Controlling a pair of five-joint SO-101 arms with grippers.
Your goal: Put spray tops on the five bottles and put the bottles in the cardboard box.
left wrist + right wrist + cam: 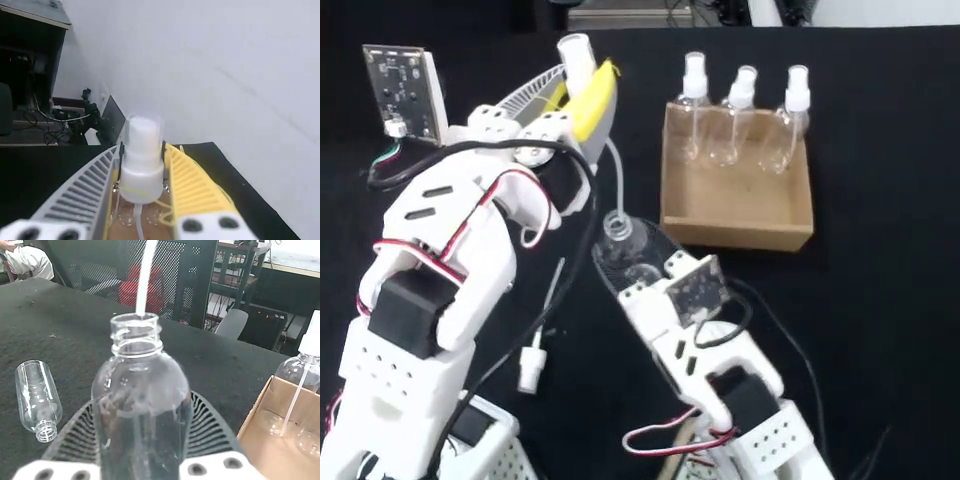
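Between left fingers (192, 185), spray top (142, 165)

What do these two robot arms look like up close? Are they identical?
Nearly. The left arm and right arm are both chunky white plastic with black motor blocks, looped red, white and black cables, and a bare circuit board at the wrist. The left gripper pairs a white ribbed finger with a yellow one; the right gripper also has ribbed fingers.

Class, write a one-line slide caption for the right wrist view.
Right hand holds a bottle upright while a spray tube hangs at its neck.
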